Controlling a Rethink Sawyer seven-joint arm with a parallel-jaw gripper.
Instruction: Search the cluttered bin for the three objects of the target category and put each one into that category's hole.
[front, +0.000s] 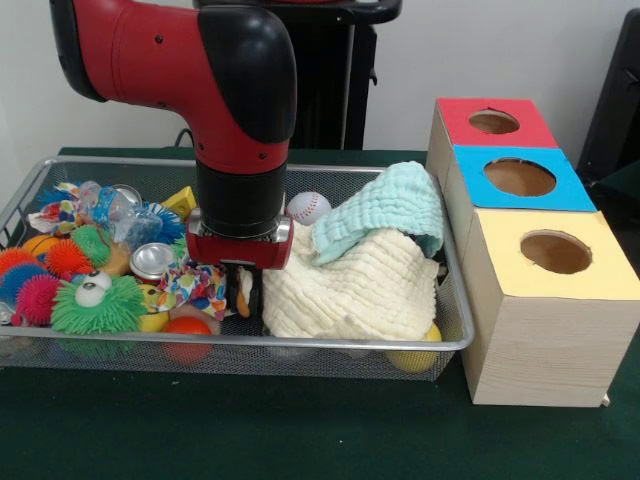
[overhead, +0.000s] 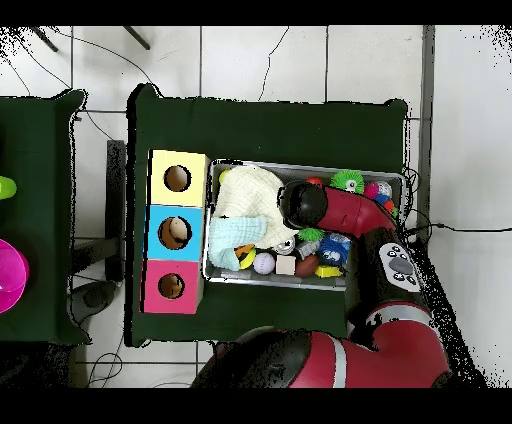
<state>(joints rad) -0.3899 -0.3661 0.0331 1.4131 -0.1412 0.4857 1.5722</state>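
Observation:
The silver wire-mesh basket lies on the green table and also shows in the overhead view. My gripper is down inside it, left of the cream cloth, among the clutter by a colourful patterned fabric piece. Something pale and orange shows at its tips; I cannot tell what. A small yellow thing lies low under the clutter; I cannot tell if it is the duckling. No toy animal shows clearly. The red-faced box's hole is at the back right, empty, and also shows overhead.
A mint cloth lies on the cream one. A baseball, crushed can, green spiky ball with eyes, orange ball and yellow ball fill the basket. Blue-faced box and yellow-faced box stand beside it.

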